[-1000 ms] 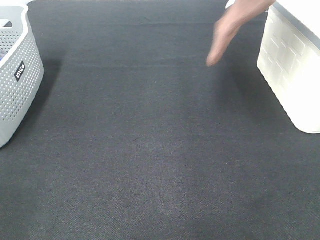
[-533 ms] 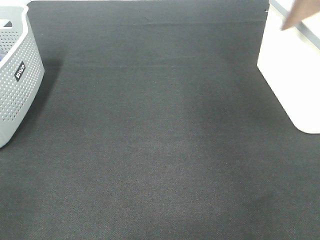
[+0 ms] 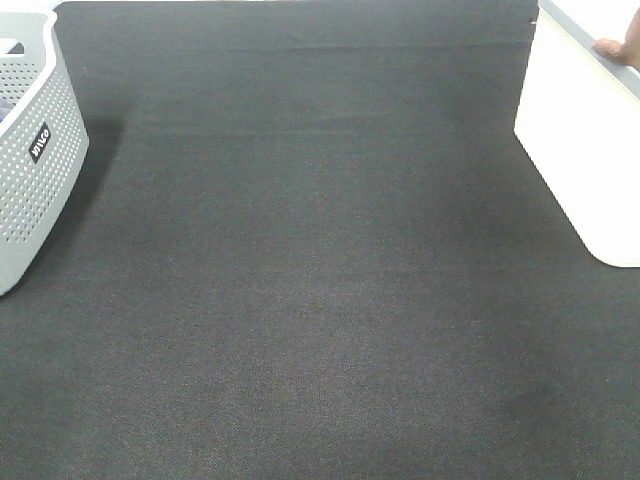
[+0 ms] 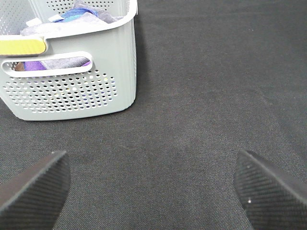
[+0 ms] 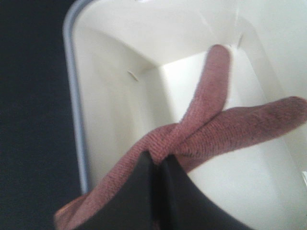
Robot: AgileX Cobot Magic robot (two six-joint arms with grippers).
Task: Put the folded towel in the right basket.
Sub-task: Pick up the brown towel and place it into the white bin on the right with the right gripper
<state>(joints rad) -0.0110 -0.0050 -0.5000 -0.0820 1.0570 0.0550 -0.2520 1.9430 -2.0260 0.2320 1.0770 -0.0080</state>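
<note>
The folded towel (image 5: 206, 129), reddish-brown terry cloth, hangs from my right gripper (image 5: 158, 187), which is shut on it over the inside of the right basket (image 5: 115, 110), a plain white bin. In the high view only a corner of the towel (image 3: 618, 50) shows, above the white bin's (image 3: 580, 150) rim at the far right edge. The right gripper itself is out of that view. My left gripper (image 4: 153, 187) is open and empty, high over the dark mat, facing the grey perforated basket.
A grey perforated basket (image 3: 35, 170) with a black label stands at the left edge. In the left wrist view it (image 4: 72, 91) holds purple and blue cloths. A dark mat (image 3: 300, 280) covers the table between the two containers.
The hanging towel has moved right, from over the back of the mat to above the white bin's rim. The left side has not changed.
</note>
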